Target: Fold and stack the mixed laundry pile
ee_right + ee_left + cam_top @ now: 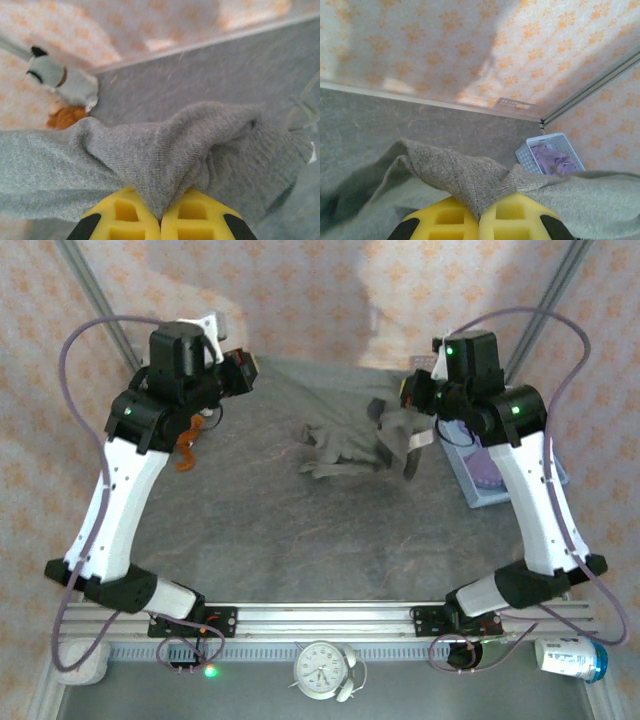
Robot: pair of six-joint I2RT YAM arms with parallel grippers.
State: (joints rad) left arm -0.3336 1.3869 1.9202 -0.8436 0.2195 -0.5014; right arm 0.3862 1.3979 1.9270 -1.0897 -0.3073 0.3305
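Two claws share one piece of cloth. Toward the far left corner of the bench [300, 540], the right wrist camera picks out a grey plush toy [62, 80] with an orange plush toy [65, 117] just below it, both soft and rounded.

The left claw [479, 215] has its yellow fingers pressed together on a fold of the taupe garment [460, 175], a coarse grey-brown knit with a seam running down to the pinch. From there the garment stretches across the far middle of the bench to the right claw [160, 212], which is likewise clamped tight on a bunched ridge of the same knit.

The overhead camera adds what the wrist cameras miss: the garment's slack middle hangs crumpled toward the bench centre, with narrow strips trailing from it. Whether that part touches the bench I cannot tell.

At the right edge sits the basket [524, 159], light blue slatted plastic with straight walls. Inside it lies the lavender garment [551, 159], rumpled and smooth-looking. The left wrist camera sees into the basket plainly, while from overhead the right arm covers part of it.
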